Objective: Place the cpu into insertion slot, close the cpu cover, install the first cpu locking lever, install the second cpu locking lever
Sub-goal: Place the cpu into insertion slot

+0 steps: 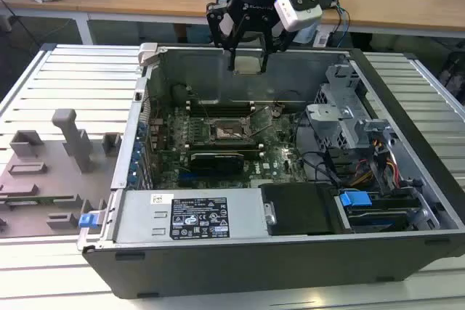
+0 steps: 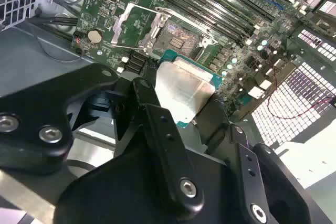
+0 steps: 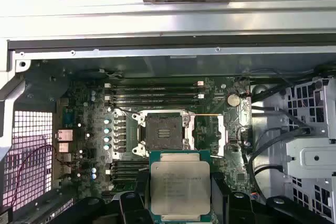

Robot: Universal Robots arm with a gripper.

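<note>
My gripper [image 1: 247,54] hangs above the rear of the open computer case [image 1: 218,270], shut on the cpu [image 1: 248,65]. In both wrist views the cpu [image 3: 180,184] [image 2: 185,92] is a flat silver square on a green board, pinched at two opposite sides between black fingers [image 3: 137,196] [image 2: 149,103]. The insertion slot [image 3: 164,131] [image 2: 181,39] [image 1: 227,133] lies bare on the motherboard below. The cpu cover [image 2: 132,23] [image 1: 266,116] is swung up beside the slot, a silvery frame with a window. The locking levers are too thin to make out.
A long black card [image 1: 218,159] lies just in front of the slot, and memory slots [image 3: 155,92] lie behind it. The power supply [image 1: 189,215] fills the front, a drive cage with cables [image 1: 349,117] the exterior view's right. A grey fixture [image 1: 51,168] sits outside on the left.
</note>
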